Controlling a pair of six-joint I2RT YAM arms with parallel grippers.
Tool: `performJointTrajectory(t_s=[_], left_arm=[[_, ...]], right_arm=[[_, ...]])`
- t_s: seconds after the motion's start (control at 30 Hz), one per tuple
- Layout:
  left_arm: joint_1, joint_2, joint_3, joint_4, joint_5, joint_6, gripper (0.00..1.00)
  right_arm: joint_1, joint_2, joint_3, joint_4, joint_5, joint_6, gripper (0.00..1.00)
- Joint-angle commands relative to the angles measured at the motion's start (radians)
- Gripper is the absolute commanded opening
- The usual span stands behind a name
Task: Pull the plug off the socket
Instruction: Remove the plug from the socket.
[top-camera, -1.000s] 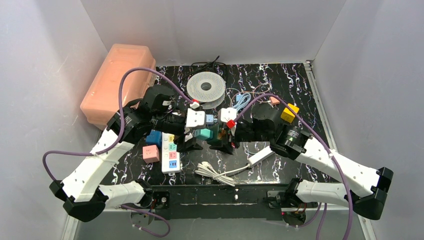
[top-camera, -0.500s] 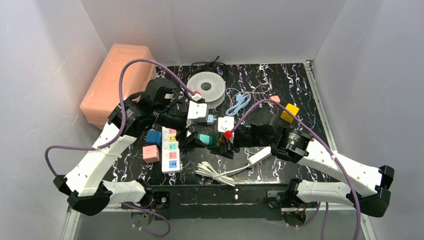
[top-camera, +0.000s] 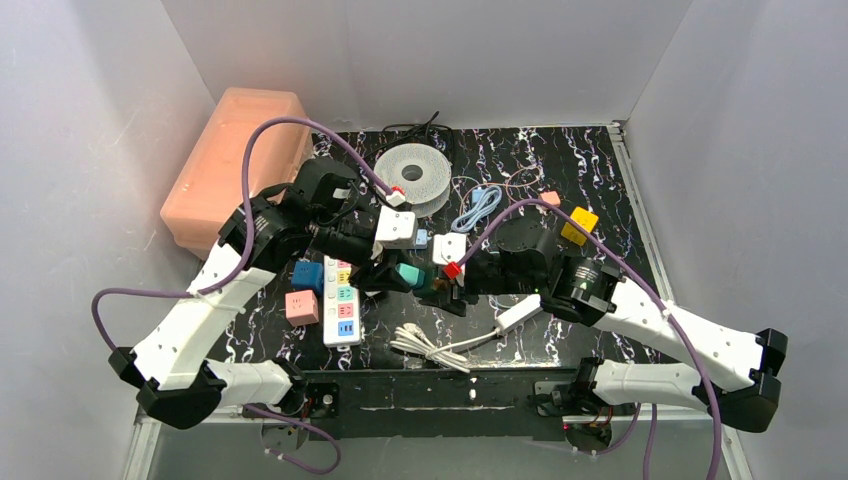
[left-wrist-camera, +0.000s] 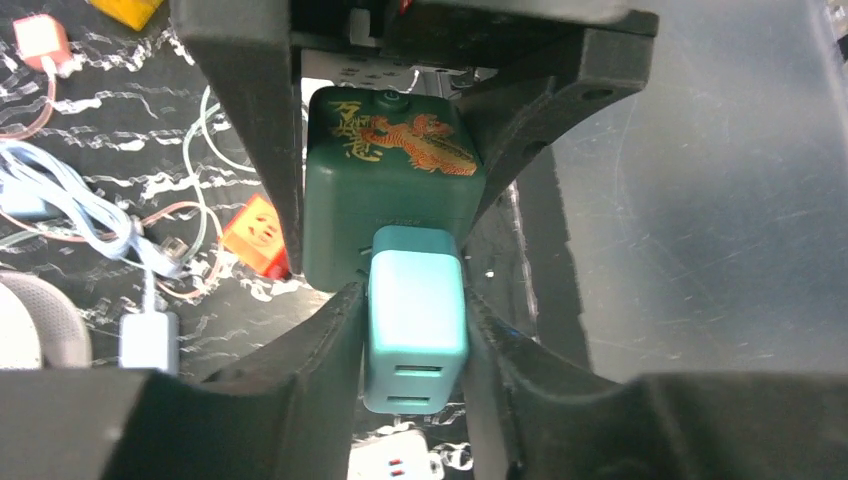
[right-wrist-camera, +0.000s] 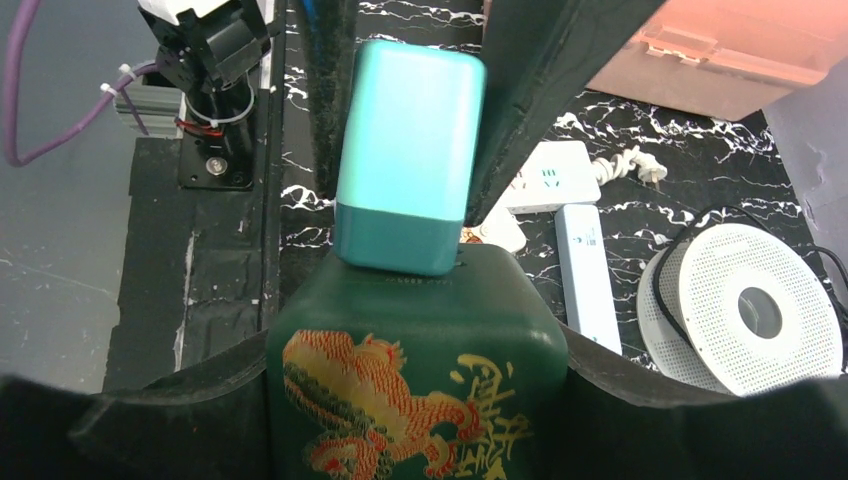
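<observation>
Plug (left-wrist-camera: 415, 320) in left pincer (left-wrist-camera: 410, 300) | socket (right-wrist-camera: 415, 330) in right pincer (right-wrist-camera: 415, 400) | black marbled table (top-camera: 600, 175) | white walls (top-camera: 450, 60)

We see plain white walls (top-camera: 400, 50) on three sides, a black white-veined table top (top-camera: 600, 170), even, soft light.

Left arm (top-camera: 200, 310): is bending at the elbow, forearm pointing inward and to the right.
Left end effector (left-wrist-camera: 413, 310): fingers are pinching the plug (right-wrist-camera: 410, 150) from both sides.
Right arm (top-camera: 680, 335): is lying low, forearm pointing left.
Right end effector (right-wrist-camera: 415, 390): jaws are standing wide, clamping the socket (left-wrist-camera: 390, 180).
Both end effectors: are facing each other, tip to tip.
</observation>
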Motion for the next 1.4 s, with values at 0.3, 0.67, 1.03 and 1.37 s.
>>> performJointTrajectory(t_s=[0.3,0.67,1.03,1.37], left_arm=[[0.002,-0.012,-0.025,0.039,-0.006,0.007,0.0],[0.001,-0.082,-0.075,0.056,-0.061,0.104,0.0],[0.003,-0.068,-0.016,-0.003,-0.049,0.17,0.0],[0.003,-0.054,0.052,-0.122,-0.041,0.254,0.0]], right_arm=[[0.015,0.013,0.004,0.134,0.078,0.01,0.01],[0.004,0.003,-0.116,0.182,0.081,0.1,0.01],[-0.016,-0.004,-0.216,0.157,0.079,0.131,0.01],[-0.05,0.025,-0.251,0.083,0.053,0.165,0.01]])
